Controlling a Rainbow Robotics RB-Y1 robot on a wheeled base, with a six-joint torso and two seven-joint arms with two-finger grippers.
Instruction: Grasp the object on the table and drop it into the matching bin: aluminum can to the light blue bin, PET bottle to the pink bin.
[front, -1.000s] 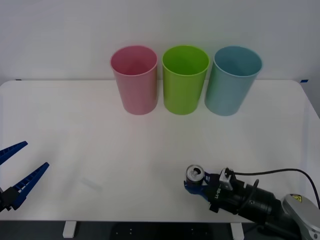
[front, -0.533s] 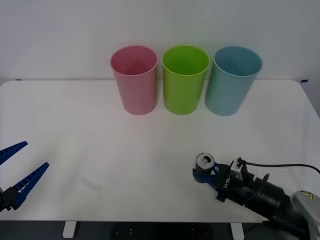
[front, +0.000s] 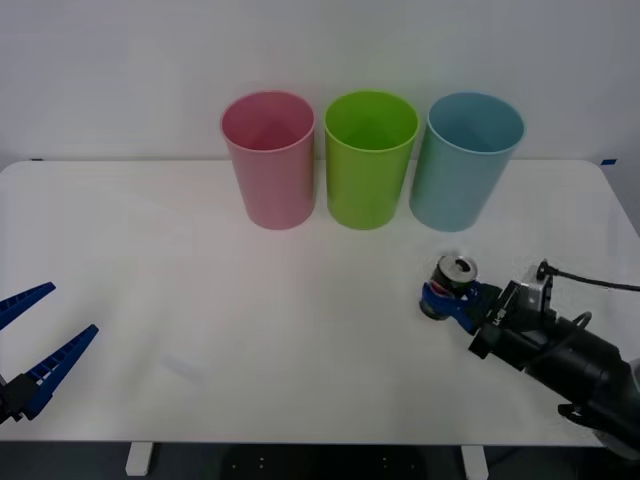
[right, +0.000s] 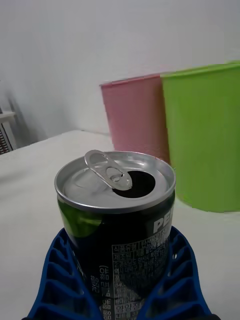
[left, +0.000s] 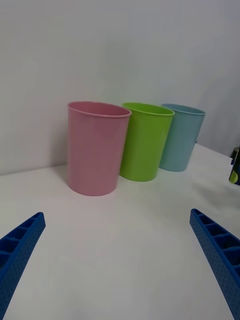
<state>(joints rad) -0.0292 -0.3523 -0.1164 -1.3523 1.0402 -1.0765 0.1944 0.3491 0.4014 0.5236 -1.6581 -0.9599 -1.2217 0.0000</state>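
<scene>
Lower right of the front view, right gripper (front: 447, 302) is clamped on the small dark aluminum can (front: 455, 283), so keep it upright and clear the tall light blue plastic bin (front: 464, 162) rim before releasing; left gripper (front: 28, 338) sits spread apart lower left.

Aluminum can (front: 456, 281) before light blue bin (front: 466, 162)

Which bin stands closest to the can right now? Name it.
The light blue bin, at the right end of the row. The can, held in the right gripper, sits just in front of it; the green and pink bins stand farther left.
</scene>
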